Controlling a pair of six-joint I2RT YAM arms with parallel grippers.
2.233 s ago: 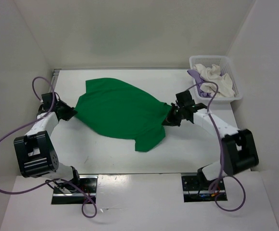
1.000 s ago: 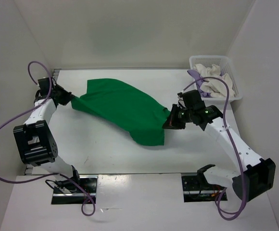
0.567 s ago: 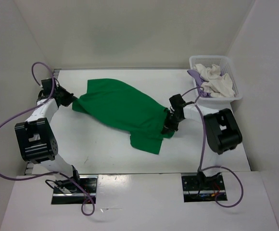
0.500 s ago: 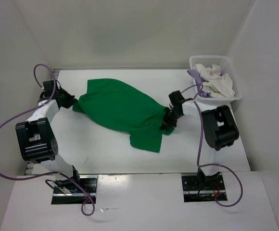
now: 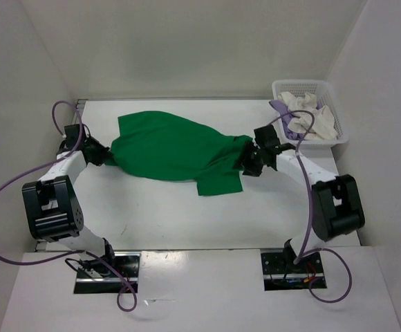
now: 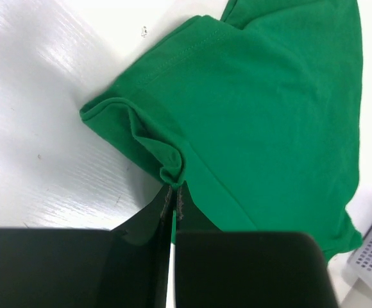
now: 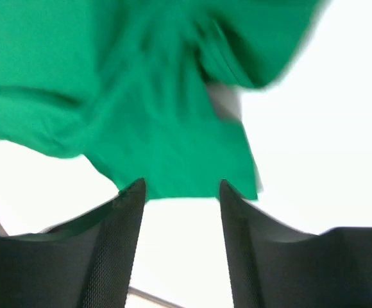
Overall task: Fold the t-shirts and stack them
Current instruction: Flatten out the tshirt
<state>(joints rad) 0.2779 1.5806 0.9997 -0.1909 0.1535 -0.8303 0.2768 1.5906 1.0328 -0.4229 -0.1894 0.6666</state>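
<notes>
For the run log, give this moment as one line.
green t-shirt: unfolded on table | left gripper: shut on its edge | right gripper: open, empty | white shirt, lavender shirt: in basket

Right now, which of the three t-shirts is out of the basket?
The green t-shirt, lying spread on the table. The white t-shirt and the lavender t-shirt are bunched in the basket at the far right.
</notes>
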